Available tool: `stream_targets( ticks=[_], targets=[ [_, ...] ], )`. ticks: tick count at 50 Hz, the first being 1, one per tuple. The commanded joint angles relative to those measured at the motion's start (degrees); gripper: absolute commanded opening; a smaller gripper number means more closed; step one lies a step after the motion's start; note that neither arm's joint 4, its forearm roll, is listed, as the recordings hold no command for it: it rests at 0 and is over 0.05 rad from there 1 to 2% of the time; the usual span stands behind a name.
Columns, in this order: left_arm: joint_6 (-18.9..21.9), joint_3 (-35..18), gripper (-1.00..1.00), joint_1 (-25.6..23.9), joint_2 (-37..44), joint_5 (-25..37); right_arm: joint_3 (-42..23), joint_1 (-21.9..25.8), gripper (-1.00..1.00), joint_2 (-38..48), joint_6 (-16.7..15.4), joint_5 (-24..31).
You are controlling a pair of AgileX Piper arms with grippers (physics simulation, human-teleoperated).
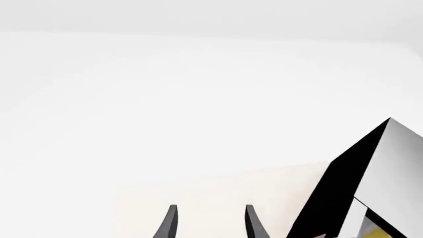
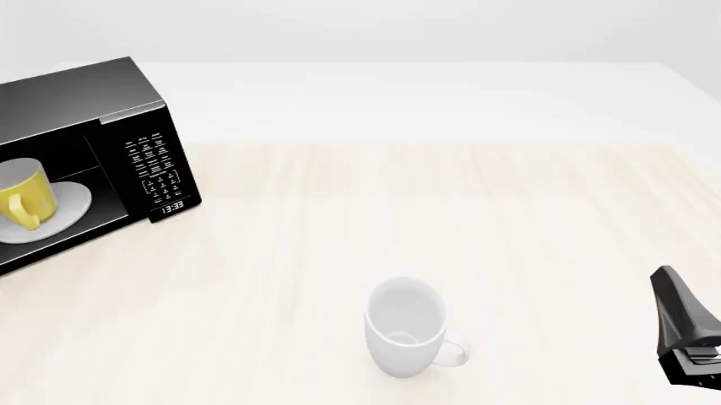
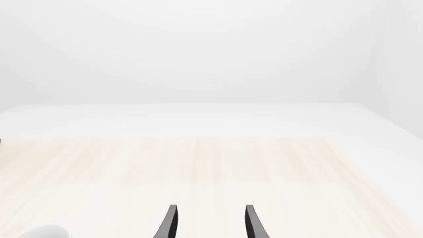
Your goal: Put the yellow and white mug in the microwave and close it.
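The black microwave (image 2: 107, 101) stands at the table's far left, its cavity open toward me and the keypad (image 2: 158, 164) on its right side. Inside, the yellow and white mug (image 2: 25, 197) stands upright on the white turntable plate (image 2: 73, 201). In the left wrist view my left gripper (image 1: 210, 218) is open and holds nothing, with a corner of the microwave (image 1: 350, 178) beside it and a bit of yellow low in the cavity. The left arm is outside the front view. My right gripper (image 2: 680, 325) is at the near right edge, open and empty (image 3: 210, 218).
A larger all-white mug (image 2: 406, 327) stands upright near the front middle of the table, handle pointing right; its rim (image 3: 41, 231) shows in the right wrist view. Light wooden tabletop (image 2: 451, 211) stretches between the microwave and the right gripper.
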Motion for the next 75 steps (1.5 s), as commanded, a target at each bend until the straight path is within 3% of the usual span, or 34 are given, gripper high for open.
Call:
stream_targets(
  ticks=[1,43,61,75],
  targets=[
    [2.36,1.73,1.0,2.54,3.72,-2.37,0.0,0.0,1.0,0.0,0.0,0.0],
    [13.07,10.44,1.0,4.86,10.79,-11.67,0.0,0.01,1.0,0.0,-0.01,0.0],
    [15.7,13.36,1.0,1.15,12.99,-14.5,0.0,0.0,1.0,0.0,0.0,0.0],
    [15.15,13.58,1.0,-2.42,13.7,-14.33,0.0,-0.01,1.0,0.0,0.0,0.0]
  ],
)
